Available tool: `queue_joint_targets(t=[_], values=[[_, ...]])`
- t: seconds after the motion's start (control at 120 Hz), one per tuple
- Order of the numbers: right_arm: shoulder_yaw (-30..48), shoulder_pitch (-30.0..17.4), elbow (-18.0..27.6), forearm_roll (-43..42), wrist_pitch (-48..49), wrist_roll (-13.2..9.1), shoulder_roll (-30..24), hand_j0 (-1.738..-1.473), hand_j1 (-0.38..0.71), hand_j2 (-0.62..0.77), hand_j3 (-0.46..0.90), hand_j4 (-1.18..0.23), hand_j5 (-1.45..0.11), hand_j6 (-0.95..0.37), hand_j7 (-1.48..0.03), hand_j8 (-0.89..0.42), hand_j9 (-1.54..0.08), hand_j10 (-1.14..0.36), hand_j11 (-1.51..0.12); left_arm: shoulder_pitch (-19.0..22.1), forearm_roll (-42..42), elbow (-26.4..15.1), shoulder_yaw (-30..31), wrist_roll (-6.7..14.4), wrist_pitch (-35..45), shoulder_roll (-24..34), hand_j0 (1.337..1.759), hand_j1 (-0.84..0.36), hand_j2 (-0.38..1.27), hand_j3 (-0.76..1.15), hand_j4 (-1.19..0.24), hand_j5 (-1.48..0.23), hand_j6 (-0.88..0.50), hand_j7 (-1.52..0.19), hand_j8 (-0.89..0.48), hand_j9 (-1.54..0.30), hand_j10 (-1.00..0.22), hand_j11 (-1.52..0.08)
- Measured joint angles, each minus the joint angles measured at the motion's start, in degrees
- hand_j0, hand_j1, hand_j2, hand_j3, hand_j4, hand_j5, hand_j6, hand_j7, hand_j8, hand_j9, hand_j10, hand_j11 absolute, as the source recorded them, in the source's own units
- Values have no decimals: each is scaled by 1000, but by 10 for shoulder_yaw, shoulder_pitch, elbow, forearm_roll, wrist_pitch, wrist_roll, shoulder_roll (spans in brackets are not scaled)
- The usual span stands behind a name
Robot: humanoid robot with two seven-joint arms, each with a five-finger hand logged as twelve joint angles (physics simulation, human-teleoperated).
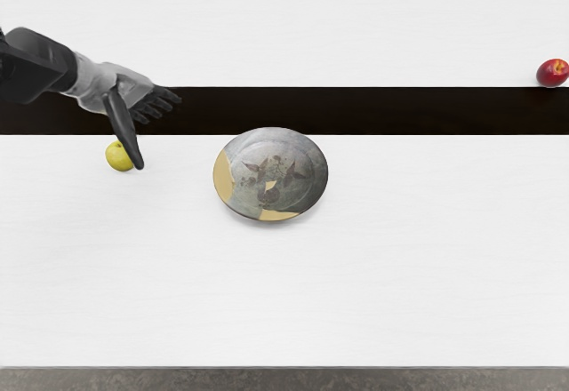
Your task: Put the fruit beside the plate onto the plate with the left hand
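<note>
A small yellow-green fruit (117, 155) lies on the white table, left of the plate. The grey plate (307, 155) with a flower pattern and gold patches sits near the middle of the table and holds nothing. My left hand (142, 115) comes in from the left edge and hovers just above and behind the fruit. Its fingers are spread toward the dark strip, and the thumb (127, 133) points down beside the fruit's right side. The hand holds nothing. The right arm does not show.
A dark strip (373, 111) runs across the table behind the plate. A red apple (552, 72) sits at the far right edge, on the strip's upper border. White table surface (284, 293) stretches in front of the plate.
</note>
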Motion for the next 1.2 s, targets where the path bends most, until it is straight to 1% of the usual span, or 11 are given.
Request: queue_joint_targets(t=[0.067,0.175,0.258,0.383,0.475,0.575,0.875,1.058,1.1,1.2], values=[[0,0,0,0,0,0,0,-1658,-327,-4,0,-19,-24,-19,-24,-19,-24,-19,-24,-1,23,0,11,0,47,-23,1658,349,0,0,-2,0,-3,0,-2,0,-2,0],[0,0,0,0,0,0,0,-1658,-327,-4,0,-19,-24,-19,-24,-19,-24,-19,-24,7,61,0,25,0,117,-30,1658,348,0,0,-3,-1,-4,-1,-4,-1,-3,-1],[0,0,0,0,0,0,0,-1658,-327,-4,0,-19,-24,-19,-24,-19,-24,-19,-24,2,74,0,50,0,139,-33,1658,347,1,0,-5,-3,-5,-3,-5,-3,-4,-3],[0,0,0,0,0,0,0,-1658,-327,-4,0,-19,-24,-19,-24,-19,-24,-19,-24,-3,81,0,110,0,162,-33,1658,345,1,0,-6,-5,-7,-5,-7,-5,-6,-5],[0,0,0,0,0,0,0,-1658,-327,-4,0,-19,-24,-18,-24,-18,-24,-18,-24,-2,89,1,134,0,180,-43,1658,343,2,0,-8,-8,-9,-8,-9,-8,-8,-8],[0,0,0,0,0,0,0,-1658,-327,-4,0,-19,-24,-19,-24,-19,-24,-19,-24,-2,101,1,146,0,190,-52,1658,322,5,0,-26,-31,-27,-31,-27,-31,-26,-31],[1,0,0,0,0,0,0,-1658,-327,-4,0,-19,-24,-19,-24,-19,-24,-19,-24,-4,108,1,189,0,197,-59,1658,173,31,0,-151,-193,-152,-192,-152,-192,-150,-192],[0,0,0,0,0,0,0,-1658,-327,-4,0,-19,-24,-19,-24,-19,-24,-19,-24,-5,109,1,196,0,196,-59,1658,70,48,0,-237,-304,-238,-304,-243,-304,-236,-304],[0,0,0,0,1,0,0,-1658,-327,-4,0,-19,-24,-19,-24,-19,-24,-19,-24,-5,109,1,196,0,196,-59,1658,41,53,0,-261,-334,-260,-334,-235,-335,-260,-335],[1,0,0,0,1,0,0,-1658,-327,-4,0,-19,-24,-19,-24,-19,-24,-19,-24,-5,109,1,197,0,196,-59,1658,-12,62,0,-308,-391,-301,-391,-274,-393,-306,-393]])
